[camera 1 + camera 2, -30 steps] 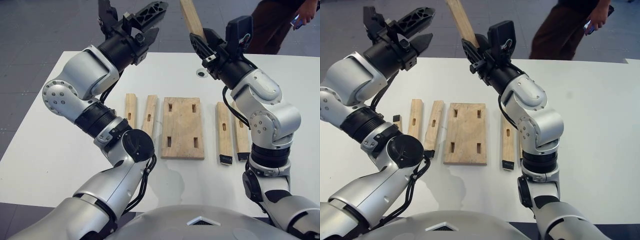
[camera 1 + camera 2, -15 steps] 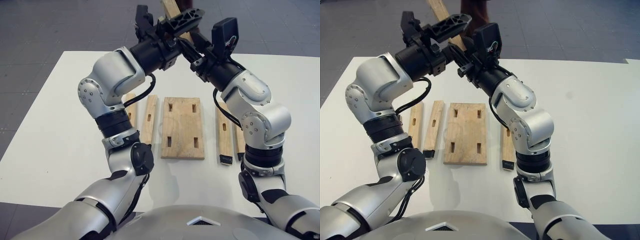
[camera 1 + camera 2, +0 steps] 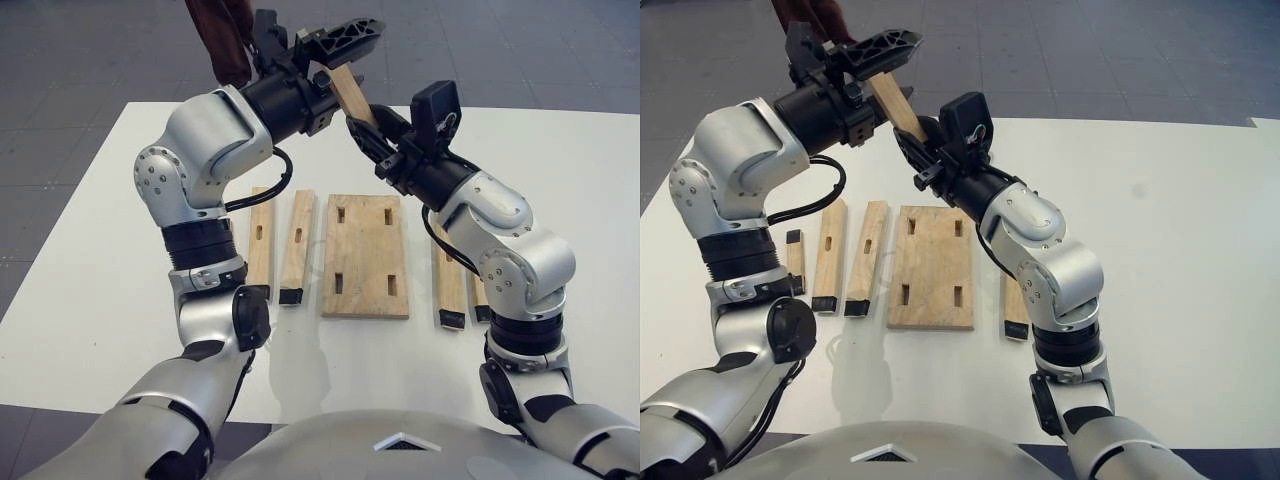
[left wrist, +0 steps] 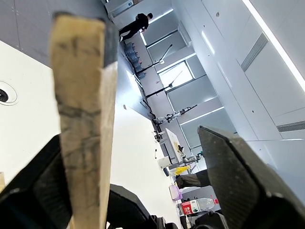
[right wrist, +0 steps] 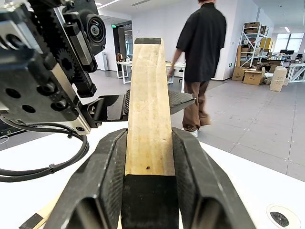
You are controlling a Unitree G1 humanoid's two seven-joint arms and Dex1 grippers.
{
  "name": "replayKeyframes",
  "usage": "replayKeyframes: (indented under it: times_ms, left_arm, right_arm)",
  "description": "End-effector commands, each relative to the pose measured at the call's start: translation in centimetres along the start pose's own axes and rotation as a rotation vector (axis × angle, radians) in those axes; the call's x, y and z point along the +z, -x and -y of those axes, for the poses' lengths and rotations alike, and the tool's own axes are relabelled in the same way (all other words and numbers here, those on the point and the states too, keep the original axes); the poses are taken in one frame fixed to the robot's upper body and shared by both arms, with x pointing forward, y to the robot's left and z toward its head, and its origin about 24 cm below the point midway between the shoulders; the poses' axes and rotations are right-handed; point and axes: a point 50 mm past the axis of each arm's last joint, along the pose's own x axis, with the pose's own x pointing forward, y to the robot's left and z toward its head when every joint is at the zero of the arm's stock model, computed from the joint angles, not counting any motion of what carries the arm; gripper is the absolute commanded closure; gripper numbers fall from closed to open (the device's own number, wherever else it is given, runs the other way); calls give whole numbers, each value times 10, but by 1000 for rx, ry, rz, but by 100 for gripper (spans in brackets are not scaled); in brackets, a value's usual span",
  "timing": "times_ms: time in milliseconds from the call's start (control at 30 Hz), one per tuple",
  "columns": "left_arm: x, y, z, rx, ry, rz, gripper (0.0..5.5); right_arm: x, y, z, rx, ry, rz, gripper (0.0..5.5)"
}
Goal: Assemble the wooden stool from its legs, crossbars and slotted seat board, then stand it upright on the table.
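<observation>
Wooden crossbar clamped in right tool | left tool agape, now come astride it

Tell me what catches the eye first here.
The right gripper clamps a crossbar raised over the far side of the table, its top end between the fingers of the open left gripper. Below, the slotted seat board lies flat mid-table.

Raised right end effector clamped, left end effector spread.
</observation>
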Motion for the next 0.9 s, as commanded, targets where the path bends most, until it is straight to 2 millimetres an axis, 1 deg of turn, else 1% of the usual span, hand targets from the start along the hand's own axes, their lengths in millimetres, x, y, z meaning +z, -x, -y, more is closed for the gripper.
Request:
replayKeyframes:
  times_ms: [33,133,233,400,500,600,667,900]
  left_arm:
    - [1,3,-2,0,-5,-5,190]
    - [3,6,-5,12,-10,1,233]
    - [1,8,-8,19,-8,7,292]
    - [2,9,-7,14,-12,17,374]
    - [2,11,-9,19,-15,18,406]
    - [1,12,-10,20,-15,15,459]
    - [-1,11,-9,16,-19,5,485]
    - [-4,13,-9,18,-26,-8,497]
  right_arm:
    - [-3,2,-2,12,-1,-27,419]
    - [-4,3,-2,13,0,-31,419]
    - [-3,3,-1,15,1,-32,419]
    - [-3,3,-1,19,1,-38,419]
    - [-4,3,-2,24,1,-41,419]
    - [-4,3,-2,27,-2,-44,419]
    - [-5,4,-2,26,-8,-48,419]
    - [-6,12,7,24,1,-78,419]
